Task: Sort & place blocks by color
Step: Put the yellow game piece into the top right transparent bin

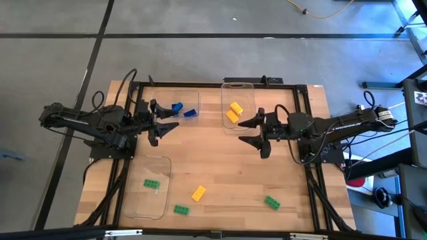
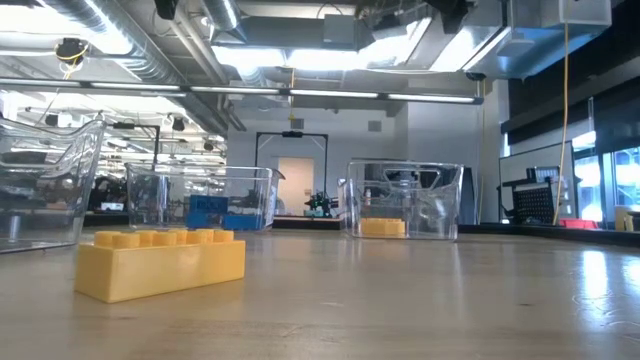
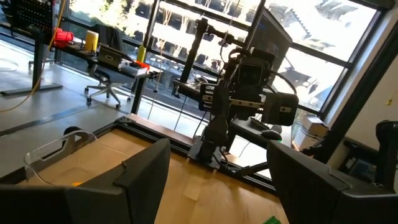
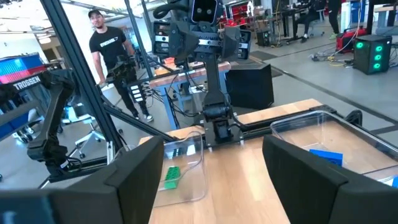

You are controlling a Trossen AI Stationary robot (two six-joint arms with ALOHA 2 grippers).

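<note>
In the high view two blue blocks [image 1: 183, 111] lie in the far-left clear tray, two yellow blocks [image 1: 233, 112] in the far-middle tray and one green block [image 1: 152, 183] in the near-left tray. A yellow block [image 1: 198, 193] and two green blocks [image 1: 181, 209] [image 1: 271, 202] lie loose on the near part of the table. My left gripper [image 1: 164, 125] hovers open beside the blue tray. My right gripper [image 1: 253, 133] hovers open just near of the yellow tray. Both hold nothing. The low view shows the loose yellow block [image 2: 160, 262] resting flat, studs up.
Three clear trays stand on the wooden table: far-left [image 1: 193, 97], far-middle [image 1: 238, 86] and near-left [image 1: 150, 207]. A black frame [image 1: 213, 84] edges the table. Bare wood lies between the two grippers. A person [image 4: 109, 50] stands in the room beyond the table.
</note>
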